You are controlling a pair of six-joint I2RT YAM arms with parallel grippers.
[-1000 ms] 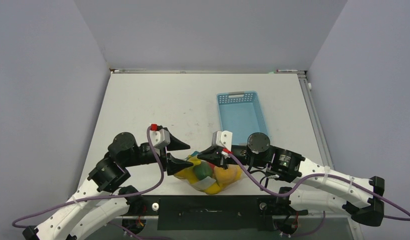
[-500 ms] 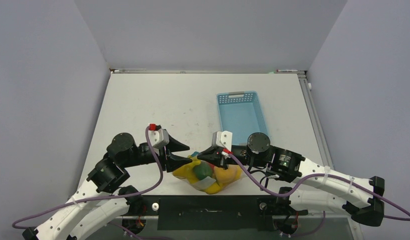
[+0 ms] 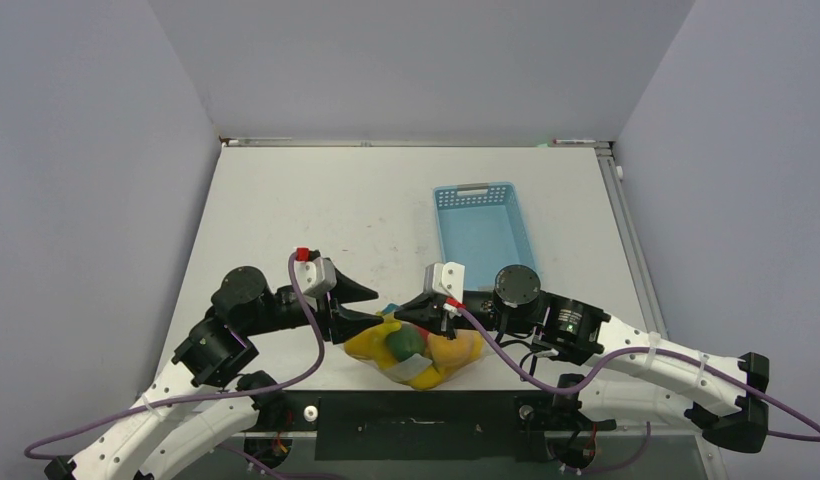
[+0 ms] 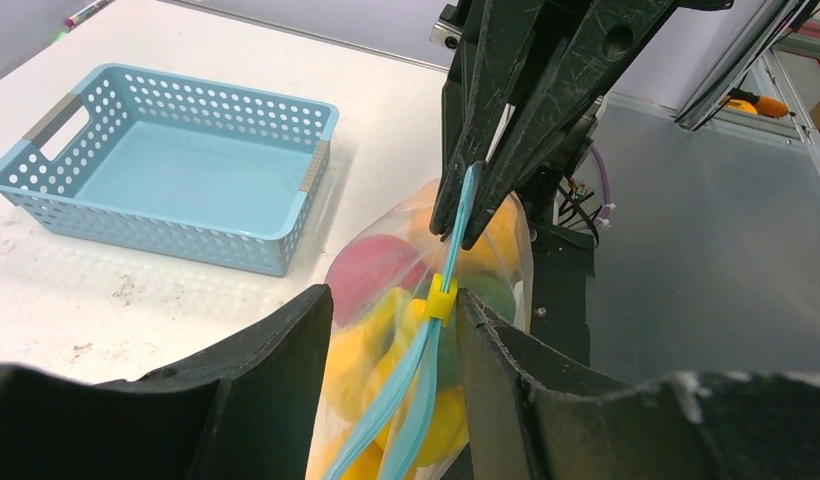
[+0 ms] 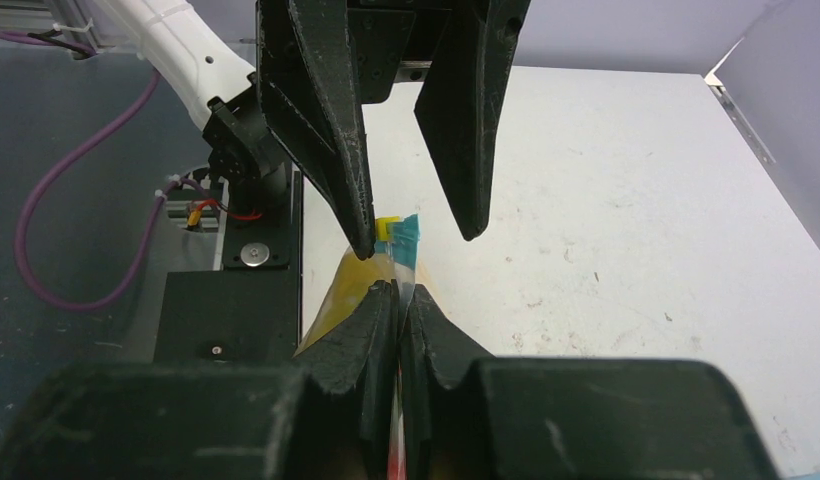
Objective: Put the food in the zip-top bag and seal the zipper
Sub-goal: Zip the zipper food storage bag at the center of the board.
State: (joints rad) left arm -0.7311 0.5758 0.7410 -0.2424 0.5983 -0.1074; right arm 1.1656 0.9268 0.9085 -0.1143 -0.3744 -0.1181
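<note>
Food (image 4: pixel 371 272): red, yellow, orange and green pieces all show through the clear wall of the zip-top bag (image 3: pixel 418 352). I see no piece lying outside it in any view. I judge the loading step done.

Bag position: at the near edge of the table (image 4: pixel 116 300), between the two arms, with its mouth edge turned up and running from one tool to the other.

Zipper (image 4: pixel 426 340): the light-blue strip carries a yellow slider (image 4: pixel 441 297). From the slider toward the right arm the strip reads as one band. On the side nearer the left wrist camera it reads as two bands lying a little apart. My reading is that the seal is not finished, but I cannot tell how much of the mouth is pressed shut.

Right tool (image 4: pixel 458 225): fingers fully together, pinching the zipper at its end and holding it taut and raised.

Left tool (image 4: pixel 394 300): half-wide, one finger on each side of the strip and the slider between them. The slider sits just beside one finger, perhaps touching it. A gap shows on the other side, so nothing is gripped here.

What is left, in my judgement: narrow the left tool on the slider, then draw it along the strip while the right tool anchors the end.

The blue basket (image 4: pixel 156 232) sits farther back on the table, apart from the bag.
</note>
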